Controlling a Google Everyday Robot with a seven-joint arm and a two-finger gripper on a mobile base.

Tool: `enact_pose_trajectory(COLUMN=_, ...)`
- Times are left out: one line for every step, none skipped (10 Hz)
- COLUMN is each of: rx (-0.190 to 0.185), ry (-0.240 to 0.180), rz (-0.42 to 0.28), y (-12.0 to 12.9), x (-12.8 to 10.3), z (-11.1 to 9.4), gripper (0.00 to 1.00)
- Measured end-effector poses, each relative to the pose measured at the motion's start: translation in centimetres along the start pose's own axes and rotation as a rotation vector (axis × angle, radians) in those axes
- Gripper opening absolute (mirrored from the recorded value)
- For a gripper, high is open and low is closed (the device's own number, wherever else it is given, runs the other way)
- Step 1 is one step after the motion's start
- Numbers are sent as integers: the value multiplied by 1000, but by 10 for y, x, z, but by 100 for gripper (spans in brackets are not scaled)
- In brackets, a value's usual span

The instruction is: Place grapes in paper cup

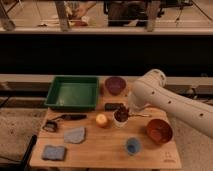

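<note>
The dark reddish-purple grapes [121, 114] sit at the mouth of the small white paper cup [120, 123], which stands near the middle of the wooden table [100, 150]. Only the lower part of the cup shows below the bunch. My gripper [124, 110] hangs at the end of the white arm [155, 95], which reaches in from the right. The gripper is right on top of the grapes, directly over the cup, and is mostly hidden by the arm's wrist.
A green tray [72, 92] and a dark purple bowl [115, 85] are at the back. An orange-brown bowl [159, 131] and a small blue cup [132, 146] are to the right and front. A small orange ball [101, 120] is just left of the cup. A black tool [70, 117], a grey cloth [75, 135] and a blue sponge [52, 152] lie at the left.
</note>
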Motion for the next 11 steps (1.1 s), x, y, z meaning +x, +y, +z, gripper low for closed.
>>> enact_pose_trajectory(rx=-7, ry=22, rz=-15, y=1, x=1, z=1, gripper=5)
enact_pose_trajectory(rx=-11, ry=32, rz=-30, y=1, x=0, z=2, gripper=5)
enact_pose_trajectory(rx=-13, ry=40, rz=-44, y=0, x=-3, z=3, gripper=5)
enact_pose_trajectory(rx=-18, ry=47, rz=-52, y=1, x=-4, z=3, gripper=5)
enact_pose_trajectory(rx=-19, ry=48, rz=-57, y=2, x=-5, z=4, gripper=5)
enact_pose_trajectory(rx=-19, ry=44, rz=-61, y=2, x=-8, z=4, gripper=7)
enact_pose_trajectory(rx=-18, ry=36, rz=-63, y=1, x=-10, z=4, gripper=14)
enact_pose_trajectory(rx=-18, ry=20, rz=-63, y=-1, x=-14, z=5, gripper=23)
enact_pose_trajectory(rx=-18, ry=-2, rz=-57, y=-3, x=-18, z=5, gripper=32)
enact_pose_trajectory(rx=-16, ry=-29, rz=-41, y=-5, x=-21, z=6, gripper=43)
enact_pose_trajectory(rx=-15, ry=-57, rz=-10, y=-7, x=-21, z=6, gripper=53)
